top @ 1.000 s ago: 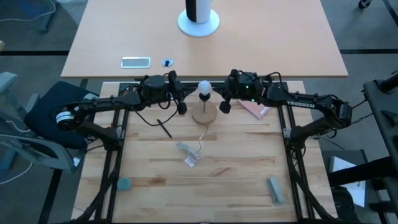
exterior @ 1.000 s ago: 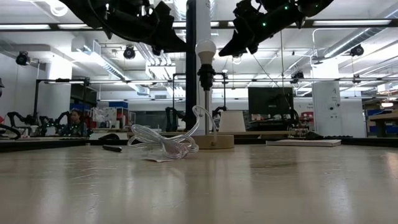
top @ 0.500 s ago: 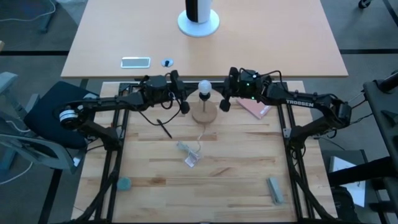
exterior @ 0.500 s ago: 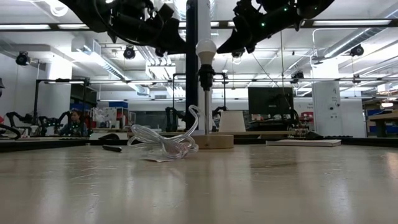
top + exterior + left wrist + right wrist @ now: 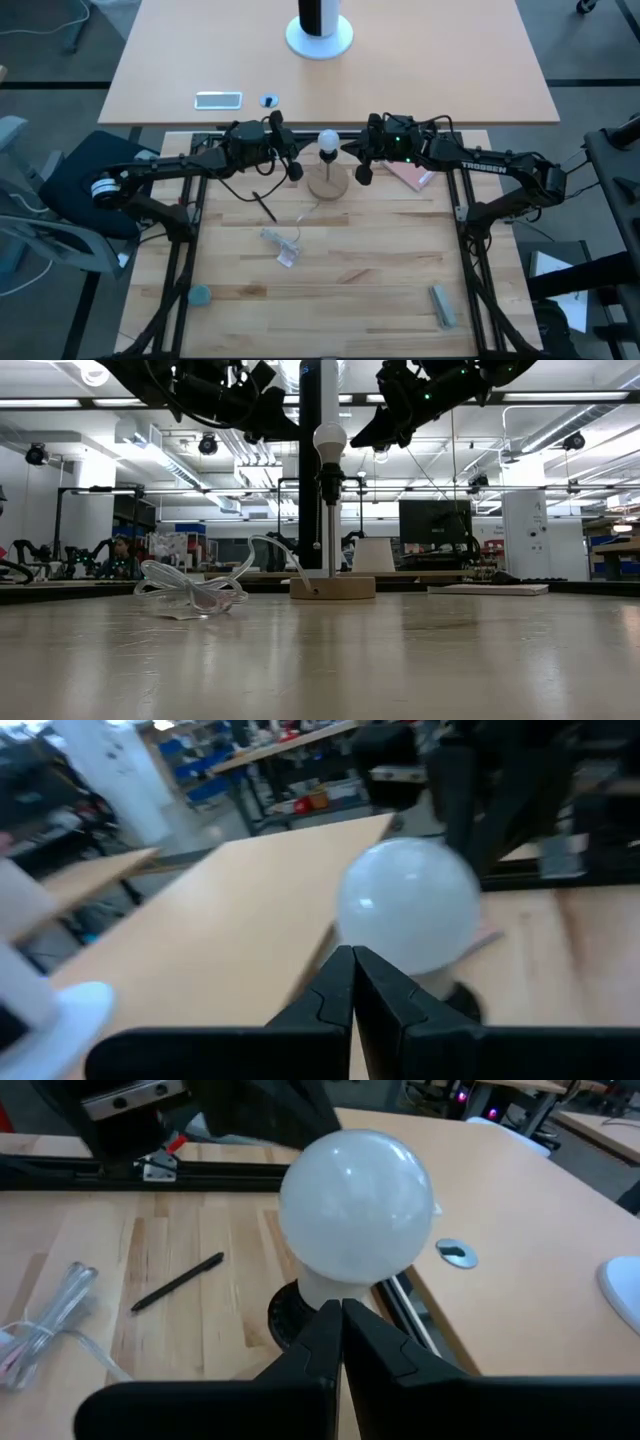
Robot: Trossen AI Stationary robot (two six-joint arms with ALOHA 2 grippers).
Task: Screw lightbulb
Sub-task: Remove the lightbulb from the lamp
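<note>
Standing upright on top of a thin lamp post, the lightbulb sits in its black socket above a round wooden base near the back middle of the slatted wooden table. In the low view the white globe shows clear of both arms, with the post rising straight from the base.

The left gripper hangs just to the left of the bulb and does not touch it. Its own wrist view shows its two dark fingers pressed together with nothing between them, and the bulb close in front of their tips.

The right gripper hangs just to the right of the bulb, also apart from it. Its fingers are likewise closed against each other and empty, with the bulb and the socket rim just beyond them.

A coiled clear cord lies on the table in front of the base, towards the left. A black pen lies between the cord and the left arm. A pink pad rests under the right arm. A small teal disc sits near the front left edge, and a grey block near the front right.
</note>
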